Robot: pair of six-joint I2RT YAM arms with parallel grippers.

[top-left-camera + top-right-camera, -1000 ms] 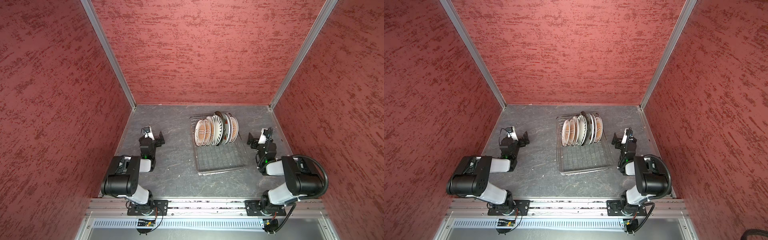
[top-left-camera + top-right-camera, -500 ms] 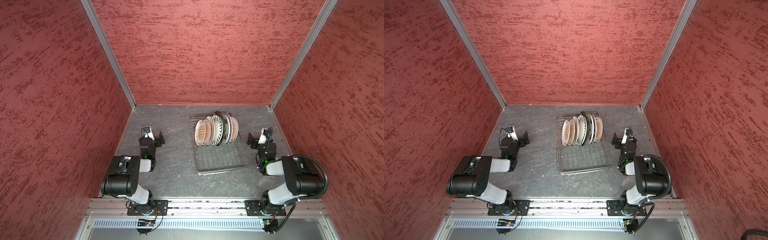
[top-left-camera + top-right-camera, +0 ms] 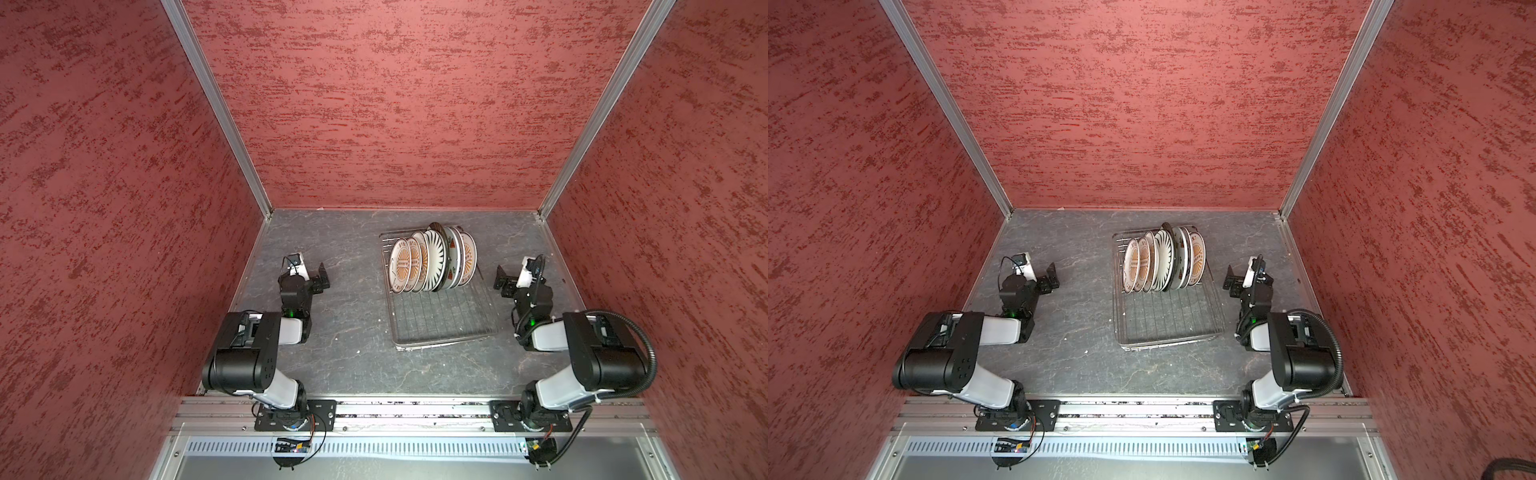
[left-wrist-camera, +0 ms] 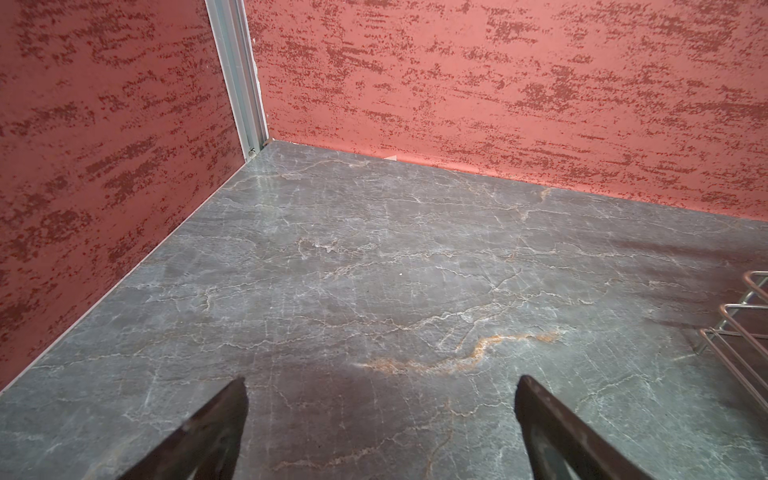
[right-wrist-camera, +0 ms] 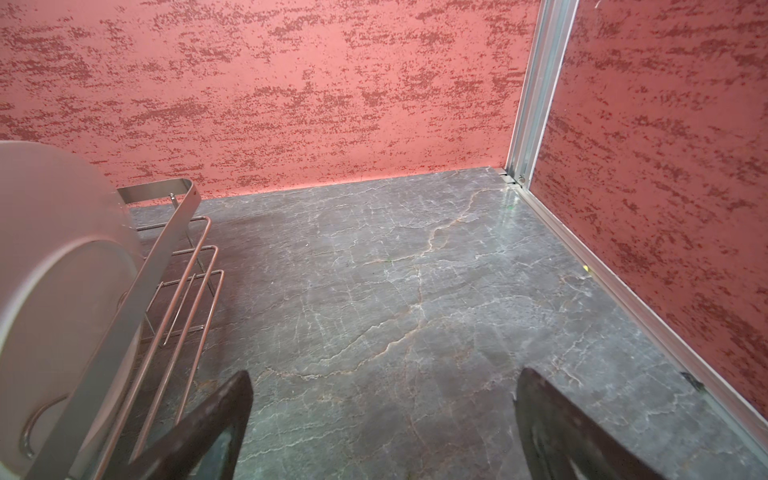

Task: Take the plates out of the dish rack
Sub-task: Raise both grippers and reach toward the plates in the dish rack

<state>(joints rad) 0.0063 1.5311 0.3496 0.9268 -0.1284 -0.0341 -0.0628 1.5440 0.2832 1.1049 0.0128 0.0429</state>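
The dish rack (image 3: 442, 320) (image 3: 1169, 322), a silver wire grid tray, sits on the grey table right of centre in both top views. Several plates (image 3: 434, 259) (image 3: 1163, 259) stand on edge in a row at its far end: orange sunburst ones, a dark-striped one, a watermelon one. My left gripper (image 3: 323, 277) (image 3: 1052, 277) rests low and open, well left of the rack. My right gripper (image 3: 502, 281) (image 3: 1230, 279) is open just right of the rack. In the left wrist view my gripper (image 4: 380, 382) holds nothing. The right wrist view shows my empty gripper (image 5: 384, 376) beside a plate's pale back (image 5: 54, 270).
Red textured walls close in the table on three sides, with aluminium corner posts (image 3: 216, 108). Both arm bases sit on a rail (image 3: 415, 413) along the front edge. Bare marbled table (image 3: 353, 299) lies between the left gripper and the rack. The rack's corner (image 4: 744, 328) shows in the left wrist view.
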